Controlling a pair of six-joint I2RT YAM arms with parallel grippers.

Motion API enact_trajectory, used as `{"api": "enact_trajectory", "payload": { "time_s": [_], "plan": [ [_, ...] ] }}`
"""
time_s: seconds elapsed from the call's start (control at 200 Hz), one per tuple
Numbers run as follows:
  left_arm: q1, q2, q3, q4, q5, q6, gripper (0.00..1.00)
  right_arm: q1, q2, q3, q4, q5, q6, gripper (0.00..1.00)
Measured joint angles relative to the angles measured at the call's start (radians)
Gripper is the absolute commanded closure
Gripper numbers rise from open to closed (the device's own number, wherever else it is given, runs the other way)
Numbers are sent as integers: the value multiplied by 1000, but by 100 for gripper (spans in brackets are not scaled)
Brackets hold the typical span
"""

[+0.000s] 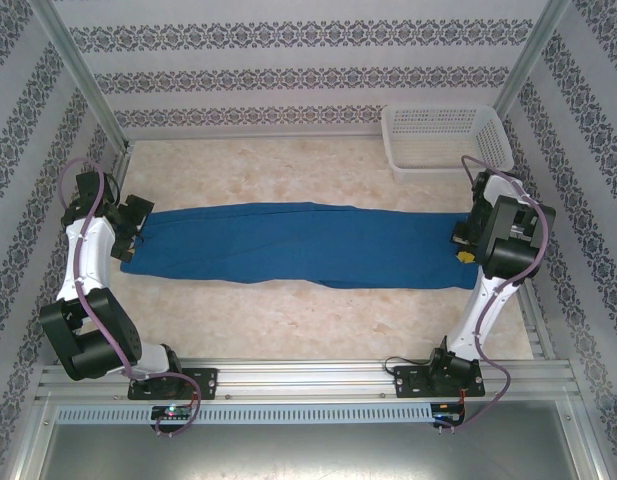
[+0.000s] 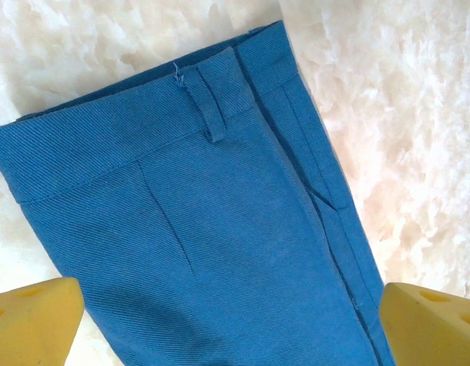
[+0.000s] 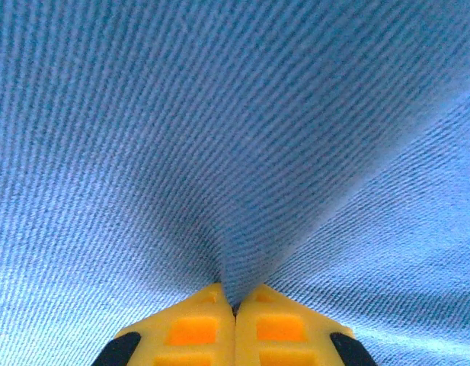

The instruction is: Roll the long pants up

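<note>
Blue long pants (image 1: 298,245) lay flat across the desk (image 1: 288,320). Left tool (image 2: 233,324) was spread wide above the waistband (image 2: 143,122). Right tool (image 3: 235,314) was clamped on their fabric.

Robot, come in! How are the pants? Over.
Left end effector open above waistband. Right end effector shut on long pants, flat, unrolled. Basket apart, far right.

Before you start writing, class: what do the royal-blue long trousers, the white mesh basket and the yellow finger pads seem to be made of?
The royal-blue long trousers: woven cloth, perhaps cotton twill, matte; fine diagonal ribs show. The white mesh basket: likely moulded plastic, from its rigid regular lattice. The yellow finger pads: matte, possibly foam or rubber; unclear.
</note>
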Motion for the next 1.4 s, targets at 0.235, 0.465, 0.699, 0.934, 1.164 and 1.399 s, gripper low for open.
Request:
{"api": "enact_trajectory", "payload": {
  "time_s": [0.235,0.465,0.699,0.934,1.164,1.399],
  "plan": [
    [0,-4,-3,1,4,-1,0,-1,-68,61,-6,-59,21,100],
    [0,-8,-14,1,10,-7,0,38,-206,238,-58,-128,44,100],
    [0,-8,-14,1,24,-8,0,184,-262,391,-151,-163,66,100],
    [0,-11,-14,1,31,-8,0,401,-293,463,-195,-231,148,100],
    [0,-25,-14,1,48,-12,0,650,-290,563,-196,-270,275,100],
    [0,-26,-13,1,64,-24,0,876,-194,700,-126,-284,410,100]
  ]
}}
